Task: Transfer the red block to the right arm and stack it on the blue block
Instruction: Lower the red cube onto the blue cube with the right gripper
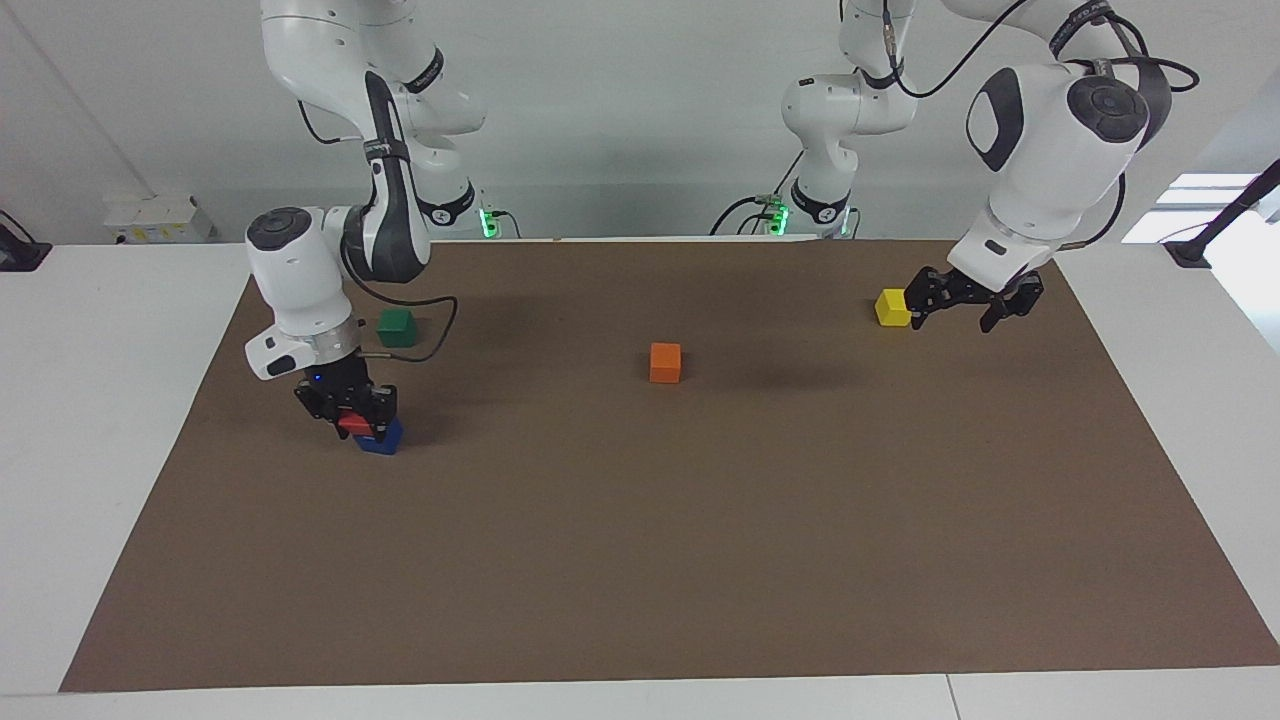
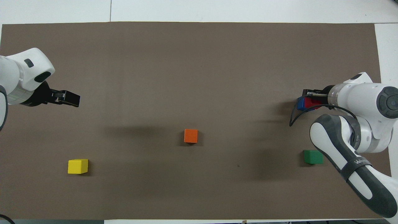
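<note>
We see only part of the blue block (image 1: 384, 438), the red block (image 1: 353, 424) & right claw (image 1: 352, 412) cover its top. In overhead view both arms are cut off by edges; we can't tell whether red touches blue.
</note>
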Available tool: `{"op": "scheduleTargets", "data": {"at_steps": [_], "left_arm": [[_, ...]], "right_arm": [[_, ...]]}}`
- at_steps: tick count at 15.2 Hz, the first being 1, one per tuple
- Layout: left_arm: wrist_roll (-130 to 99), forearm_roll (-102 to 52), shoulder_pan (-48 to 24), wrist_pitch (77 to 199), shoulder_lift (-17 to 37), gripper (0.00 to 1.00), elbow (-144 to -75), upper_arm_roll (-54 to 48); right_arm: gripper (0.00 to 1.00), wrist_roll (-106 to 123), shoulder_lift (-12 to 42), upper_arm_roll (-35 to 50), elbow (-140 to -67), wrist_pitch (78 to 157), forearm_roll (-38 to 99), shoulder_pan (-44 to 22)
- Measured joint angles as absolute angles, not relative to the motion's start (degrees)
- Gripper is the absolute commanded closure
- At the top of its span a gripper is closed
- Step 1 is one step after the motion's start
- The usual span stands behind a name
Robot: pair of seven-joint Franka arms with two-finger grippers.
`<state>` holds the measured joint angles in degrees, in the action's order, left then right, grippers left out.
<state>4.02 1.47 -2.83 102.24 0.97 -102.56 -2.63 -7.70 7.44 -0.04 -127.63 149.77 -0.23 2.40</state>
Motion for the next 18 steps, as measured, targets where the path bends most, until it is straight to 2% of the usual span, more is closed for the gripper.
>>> {"op": "scheduleTargets", "data": {"at_steps": [6,13,18], "left_arm": [[3.75,1.37,-2.8,101.59,1.56,0.0,-102.16,-2.7],[3.67,1.31,-3.07,97.58,-1.39,0.0,-101.15,-3.6],[3.67,1.31,-3.32,93.64,-1.77,0.0,-97.0,-4.61]], "right_arm": [[1.0,-7.86,7.46,-0.26,-128.04,149.77,-0.23,2.64],[1.0,-8.65,7.48,-0.31,-128.14,149.77,-0.23,2.64],[1.0,-8.79,7.48,-0.31,-128.14,149.77,-0.23,2.64]]}}
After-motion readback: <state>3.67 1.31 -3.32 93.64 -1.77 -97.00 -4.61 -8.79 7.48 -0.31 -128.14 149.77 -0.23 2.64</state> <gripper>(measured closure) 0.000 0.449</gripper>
